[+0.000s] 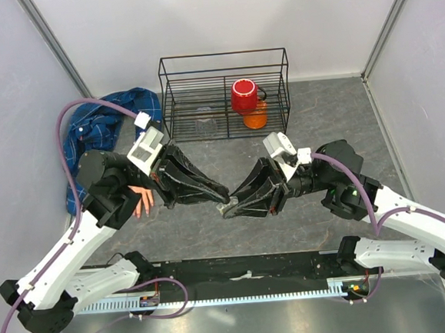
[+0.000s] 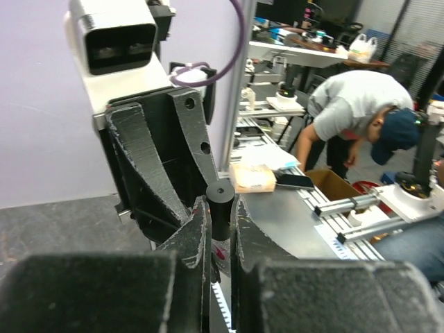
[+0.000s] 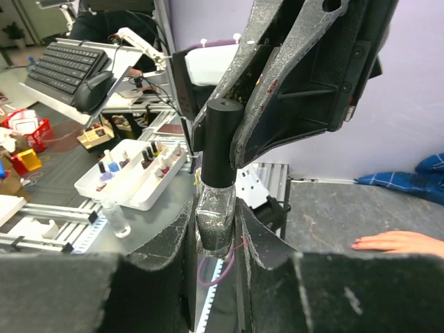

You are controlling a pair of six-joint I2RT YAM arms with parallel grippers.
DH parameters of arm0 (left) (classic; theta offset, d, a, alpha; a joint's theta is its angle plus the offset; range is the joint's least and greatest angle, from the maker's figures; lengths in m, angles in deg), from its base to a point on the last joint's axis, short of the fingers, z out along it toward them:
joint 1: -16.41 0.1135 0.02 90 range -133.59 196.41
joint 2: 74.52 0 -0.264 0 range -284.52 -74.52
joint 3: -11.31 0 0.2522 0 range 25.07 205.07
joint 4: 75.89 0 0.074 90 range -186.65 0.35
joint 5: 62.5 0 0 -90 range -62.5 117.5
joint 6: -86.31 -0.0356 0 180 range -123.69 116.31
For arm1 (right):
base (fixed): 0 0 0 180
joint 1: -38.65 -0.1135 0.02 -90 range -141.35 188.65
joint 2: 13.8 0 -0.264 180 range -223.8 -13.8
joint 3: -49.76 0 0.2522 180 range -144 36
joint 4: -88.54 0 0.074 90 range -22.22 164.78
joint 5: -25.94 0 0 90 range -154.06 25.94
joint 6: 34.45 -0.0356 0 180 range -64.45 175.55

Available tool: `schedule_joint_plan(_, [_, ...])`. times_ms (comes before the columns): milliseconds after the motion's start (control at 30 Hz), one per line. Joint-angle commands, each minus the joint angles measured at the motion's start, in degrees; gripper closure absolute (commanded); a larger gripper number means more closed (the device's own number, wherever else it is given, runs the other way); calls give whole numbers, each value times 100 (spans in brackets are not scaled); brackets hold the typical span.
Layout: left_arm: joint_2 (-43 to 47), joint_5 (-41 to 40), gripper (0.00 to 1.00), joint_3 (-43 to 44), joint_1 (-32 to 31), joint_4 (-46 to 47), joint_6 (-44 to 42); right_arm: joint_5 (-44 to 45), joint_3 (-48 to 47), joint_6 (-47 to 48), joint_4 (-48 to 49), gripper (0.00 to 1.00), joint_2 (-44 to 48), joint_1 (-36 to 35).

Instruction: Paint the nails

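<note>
**Polish bottle clamped between both grippers, nails well off to the left**

The left gripper (image 2: 220,232) is seen closed on the black cap (image 3: 222,139). The right gripper (image 3: 216,232) is closed on the glass body of the bottle (image 3: 215,218) just below it. The bottle is held upright above the table (image 1: 295,114), between the two arms.

The bottle is judged to be light, smooth and breakable. It is best pinched across its flat glass sides, while the cap is turned by its straight black barrel.

The fake hand (image 1: 141,199) is laid on the table beside the left arm, well apart from the bottle, and its blue plaid sleeve (image 1: 100,130) is bunched behind it. The nails (image 3: 358,243) are tiny, with a reddish tint showing at a fingertip. The hand is probably light and easily pushed, so only a soft brush touch should be applied.
</note>
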Motion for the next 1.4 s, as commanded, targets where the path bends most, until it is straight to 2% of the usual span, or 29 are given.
schedule_joint_plan(0, [-15, 208, 98, 214, 16, -101, -86, -606, -124, -111, 350, 100, 57, -101])
schedule_joint_plan(67, [47, -327, 97, 434, 16, -1356, -760, -325, -247, 266, 15, 100, 40, -101])
schedule_joint_plan(100, [65, -546, 80, 688, 16, -1770, -973, 85, -282, 416, -369, 100, 14, -93])
schedule_joint_plan(133, [91, -1001, 68, 804, 16, -2531, -1158, 307, -404, 592, -582, 100, -13, -93])
schedule_joint_plan(200, [152, -1478, 42, 1049, 16, -3037, -1528, 1121, -536, 1021, -1248, 100, -127, -93])
schedule_joint_plan(267, [266, -2216, 32, 1156, 16, -3592, -1730, 1642, -730, 1260, -1628, 100, -224, -93])
schedule_joint_plan(300, [310, -2453, 30, 1243, 16, -3750, -1784, 2167, -783, 1436, -1900, 100, -302, -93])
schedule_joint_plan(433, [338, -3744, 30, 1490, 16, -4418, -1916, 2987, -959, 1745, -2298, 100, -479, -93])
schedule_joint_plan(600, [-31, -4143, 34, 1964, 16, -5332, -2118, 3341, -1003, 2070, -2500, 100, -646, -101])
schedule_joint_plan(1000, [-690, -3889, 51, 2386, 16, -6326, -2346, 3500, -845, 2193, -2571, 100, -505, -93])
schedule_joint_plan(1200, [-735, -3669, 62, 2422, 16, -6327, -2338, 3500, -827, 2150, -2571, 100, -461, -101])
schedule_joint_plan(1367, [-726, -3590, 74, 2413, 7, -6318, -2311, 3473, -836, 2132, -2571, 100, -479, -101])
